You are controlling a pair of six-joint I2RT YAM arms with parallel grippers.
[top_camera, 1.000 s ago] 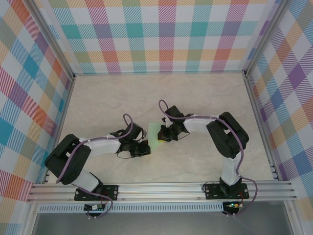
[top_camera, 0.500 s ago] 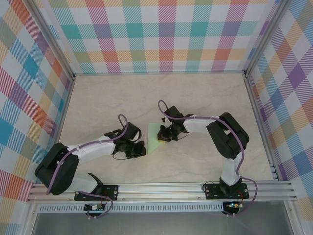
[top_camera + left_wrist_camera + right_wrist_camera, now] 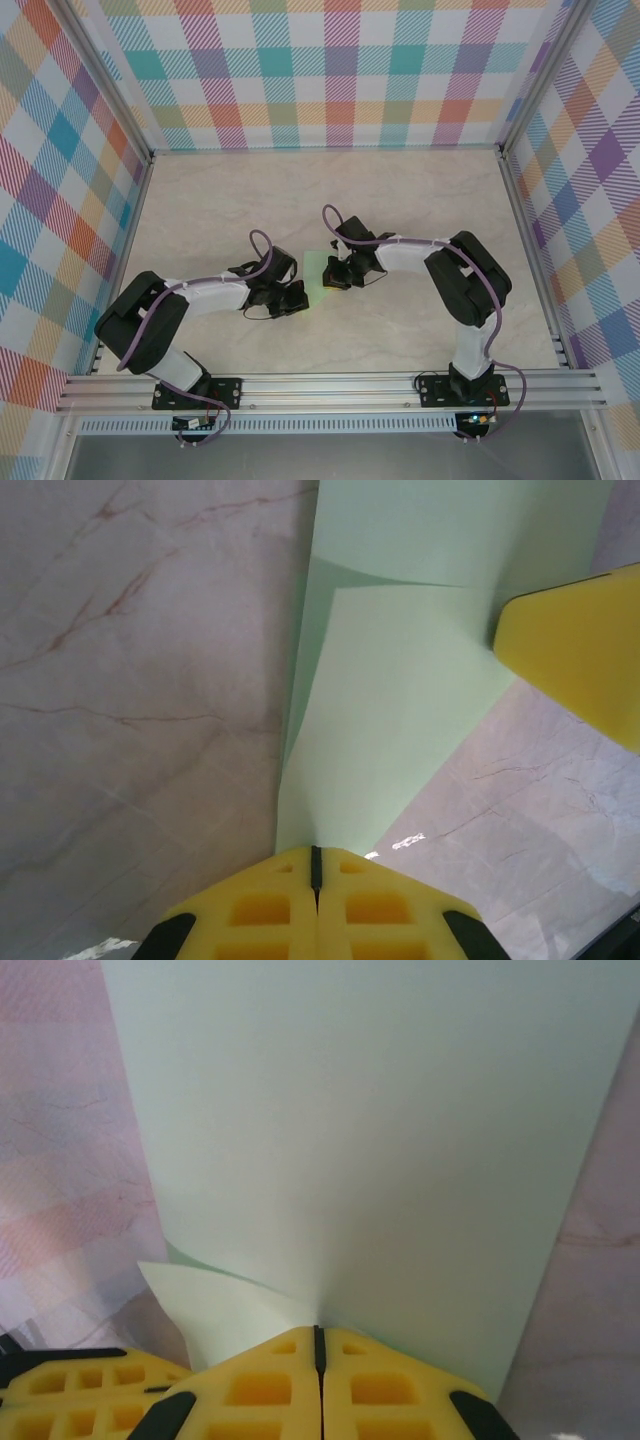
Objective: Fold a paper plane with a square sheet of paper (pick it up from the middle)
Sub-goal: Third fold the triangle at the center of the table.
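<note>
Showing one folded flap but no dart shape yet, the paper looks partway folded, with left gripper and right gripper each pinched shut near the same end of it.

Open desk runs to the walls; at centre, left gripper and right gripper crowd the paper.

Desk: pale marble-look top with faint brown veins, middle of the frame. Checked wall panels, pastel multicolour, along the top, left and right edges. Aluminium rail across the bottom; slanted aluminium posts in the upper corners.
</note>
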